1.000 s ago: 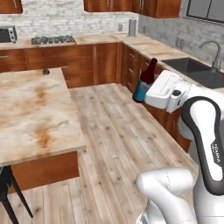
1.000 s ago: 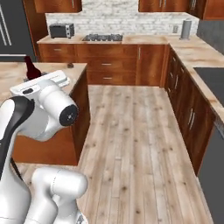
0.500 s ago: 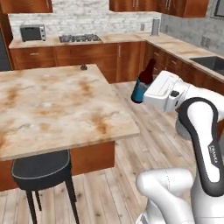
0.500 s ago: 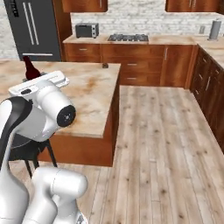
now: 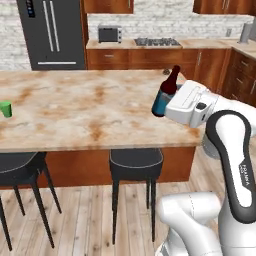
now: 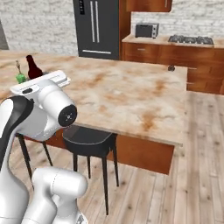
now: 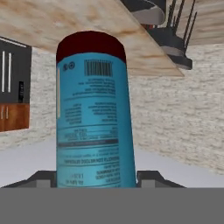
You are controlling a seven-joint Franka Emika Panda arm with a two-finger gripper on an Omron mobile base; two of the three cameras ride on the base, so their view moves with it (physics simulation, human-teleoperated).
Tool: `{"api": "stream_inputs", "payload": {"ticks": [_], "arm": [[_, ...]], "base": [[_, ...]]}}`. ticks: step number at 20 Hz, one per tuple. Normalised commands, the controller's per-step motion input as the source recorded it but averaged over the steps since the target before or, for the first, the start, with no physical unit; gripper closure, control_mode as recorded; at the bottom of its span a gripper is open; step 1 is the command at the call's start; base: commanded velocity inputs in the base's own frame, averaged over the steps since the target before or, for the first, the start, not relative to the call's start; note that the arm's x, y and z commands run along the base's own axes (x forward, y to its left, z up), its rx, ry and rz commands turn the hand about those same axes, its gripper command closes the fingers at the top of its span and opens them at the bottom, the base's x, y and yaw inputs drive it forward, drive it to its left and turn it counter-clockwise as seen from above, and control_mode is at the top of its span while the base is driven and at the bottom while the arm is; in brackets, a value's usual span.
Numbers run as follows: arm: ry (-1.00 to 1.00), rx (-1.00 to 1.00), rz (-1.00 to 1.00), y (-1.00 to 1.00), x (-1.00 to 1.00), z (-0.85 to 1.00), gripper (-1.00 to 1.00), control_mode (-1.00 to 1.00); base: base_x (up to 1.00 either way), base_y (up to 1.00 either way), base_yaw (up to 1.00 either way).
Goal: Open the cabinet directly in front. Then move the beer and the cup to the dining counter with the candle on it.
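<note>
Risk centres on the slim dark brown glass bottle with the blue label [image 5: 164,93], clamped between the jaws of the white arm's two-finger gripper [image 7: 94,183] at centre right of the left base frame, carried tilted over the right end of the beige marble island with rusty-orange veining [image 5: 75,107]. Grip sits high on the label with the long neck leaning back toward the arm, so a jolt from the base or a hasty release could tip it or slide it off the near edge. Small bright green tumbler [image 5: 5,108] stands at the far left edge of that frame, well apart, so a collision there looks unlikely.
</note>
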Motion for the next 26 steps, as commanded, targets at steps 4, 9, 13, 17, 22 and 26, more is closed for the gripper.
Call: {"api": "stream_inputs", "payload": {"ticks": [4, 9, 13, 17, 22, 26], "arm": [[0.0, 0.0, 0.0, 0.0, 0.0, 0.0, 1.0, 1.0], [0.0, 0.0, 0.0, 0.0, 0.0, 0.0, 1.0, 1.0], [0.0, 0.0, 0.0, 0.0, 0.0, 0.0, 1.0, 1.0], [0.0, 0.0, 0.0, 0.0, 0.0, 0.0, 1.0, 1.0], [0.0, 0.0, 0.0, 0.0, 0.0, 0.0, 1.0, 1.0], [0.0, 0.0, 0.0, 0.0, 0.0, 0.0, 1.0, 1.0]], "base": [[0.34, 0.98, 0.29], [0.8, 0.64, 0.09], [1.0, -0.09, 0.0], [1.0, -0.36, -0.09], [1.0, 0.54, -0.02], [0.76, 1.0, -0.07]]}}
